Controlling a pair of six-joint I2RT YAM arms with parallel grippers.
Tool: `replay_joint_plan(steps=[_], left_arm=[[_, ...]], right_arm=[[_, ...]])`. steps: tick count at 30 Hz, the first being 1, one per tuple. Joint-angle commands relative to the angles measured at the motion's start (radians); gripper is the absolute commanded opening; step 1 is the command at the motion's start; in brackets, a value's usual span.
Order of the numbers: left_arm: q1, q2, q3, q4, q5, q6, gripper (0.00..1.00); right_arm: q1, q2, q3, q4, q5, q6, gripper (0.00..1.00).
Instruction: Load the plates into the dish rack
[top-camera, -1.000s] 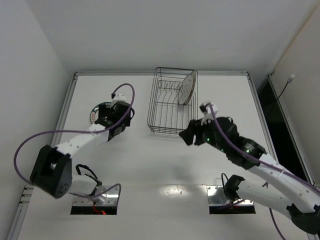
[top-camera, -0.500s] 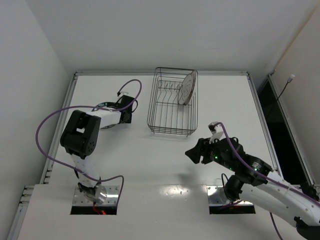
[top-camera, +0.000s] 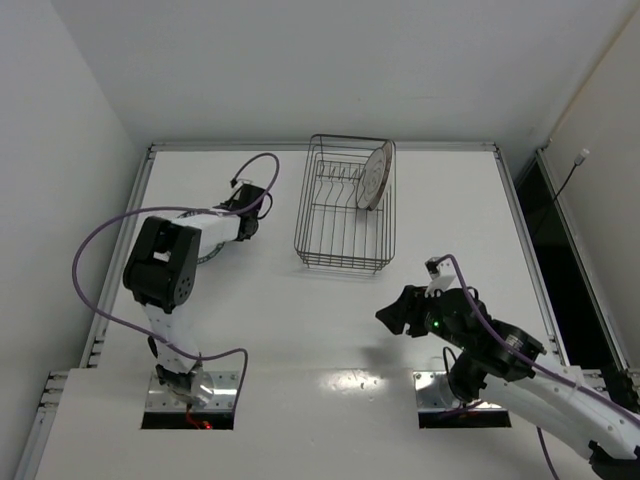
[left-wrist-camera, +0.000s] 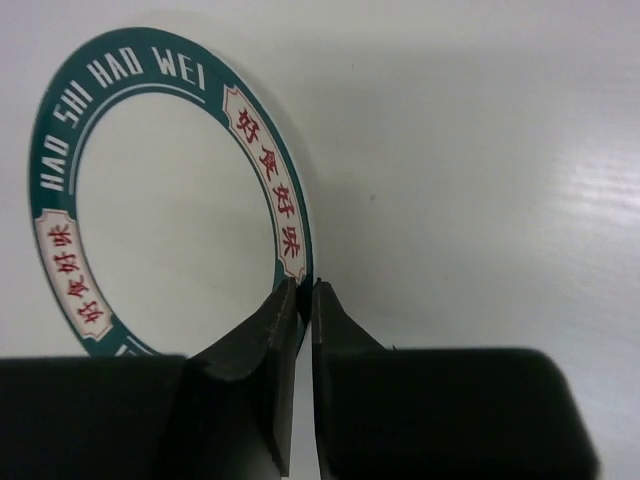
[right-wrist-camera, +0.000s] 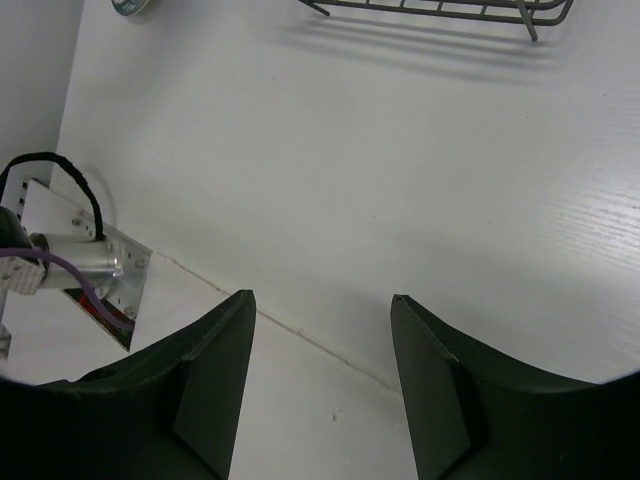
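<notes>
The round white plate with the dark green lettered rim (left-wrist-camera: 175, 215) lies on the white table (top-camera: 300, 330), at 9 o'clock from the rectangular dark wire dish rack (top-camera: 340, 225). The left gripper (left-wrist-camera: 303, 288) is pinched almost closed on that plate's rim, at its 5 o'clock edge. 1 white grey-ringed plate (top-camera: 376, 174) stands on edge along the rack's 3 o'clock side. The right gripper (right-wrist-camera: 320, 298) hangs at 5 o'clock from the rack, spread wide and holding nothing.
</notes>
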Motion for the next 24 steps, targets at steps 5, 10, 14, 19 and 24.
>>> replay_joint_plan(steps=[5, 10, 14, 19, 24], left_arm=[[-0.081, -0.351, 0.017, -0.062, 0.059, -0.085, 0.0], [-0.157, -0.41, 0.282, -0.141, 0.02, -0.085, 0.0], [-0.24, -0.399, 0.492, -0.165, 0.02, -0.098, 0.0], [-0.323, -0.367, 0.595, 0.07, 0.207, -0.041, 0.0], [-0.335, -0.295, 0.64, 0.284, 0.544, -0.156, 0.0]], right_arm=[[0.007, -0.041, -0.064, 0.017, 0.01, 0.075, 0.54], [0.007, -0.055, -0.053, -0.003, 0.022, 0.075, 0.54], [0.007, -0.073, -0.053, -0.003, 0.022, 0.075, 0.54], [0.007, -0.084, -0.053, -0.014, 0.022, 0.075, 0.54], [0.007, -0.102, -0.062, -0.014, 0.022, 0.075, 0.54]])
